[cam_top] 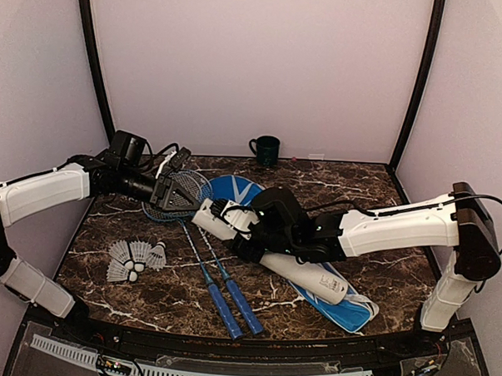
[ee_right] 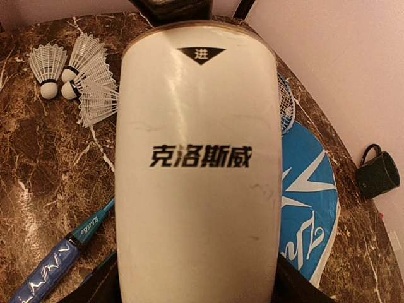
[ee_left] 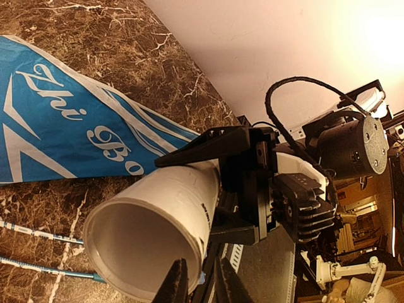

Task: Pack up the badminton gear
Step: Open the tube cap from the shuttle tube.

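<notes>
My right gripper [cam_top: 253, 231] is shut on the long white tube [cam_top: 305, 274], holding it tilted over the blue cover [cam_top: 234, 190] with its open end toward the left arm. In the left wrist view that open mouth of the tube [ee_left: 148, 243] fills the near field, and it looks empty. My left gripper [ee_left: 202, 268] sits right at the tube's rim with a narrow gap between its fingers; whether they touch the rim I cannot tell. Several white shuttlecocks [cam_top: 135, 258] lie at the left. Two blue-handled rackets [cam_top: 229, 304] lie side by side, their heads under my left gripper [cam_top: 188, 200].
A dark green mug [cam_top: 265, 149] stands at the back edge by the wall. The blue cover's far end [cam_top: 350, 313] reaches the front right of the marble table [cam_top: 146, 300]. Pale walls close in on three sides.
</notes>
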You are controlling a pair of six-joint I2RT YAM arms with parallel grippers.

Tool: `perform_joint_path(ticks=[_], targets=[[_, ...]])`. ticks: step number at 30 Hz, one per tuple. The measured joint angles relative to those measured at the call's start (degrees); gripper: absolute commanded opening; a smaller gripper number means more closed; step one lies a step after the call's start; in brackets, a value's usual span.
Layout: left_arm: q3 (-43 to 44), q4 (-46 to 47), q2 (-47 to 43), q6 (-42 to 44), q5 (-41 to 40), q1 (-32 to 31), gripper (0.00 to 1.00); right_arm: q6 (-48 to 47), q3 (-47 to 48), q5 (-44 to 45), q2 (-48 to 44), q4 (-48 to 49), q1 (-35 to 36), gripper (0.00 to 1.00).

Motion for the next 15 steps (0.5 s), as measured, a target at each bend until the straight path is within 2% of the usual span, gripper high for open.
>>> perform_joint_path(ticks=[15], targets=[[0.0,0.0,0.2,-0.2,0.1,0.0,0.18,0.0,0.0,0.0,0.0,-0.3,0.0,0.67]])
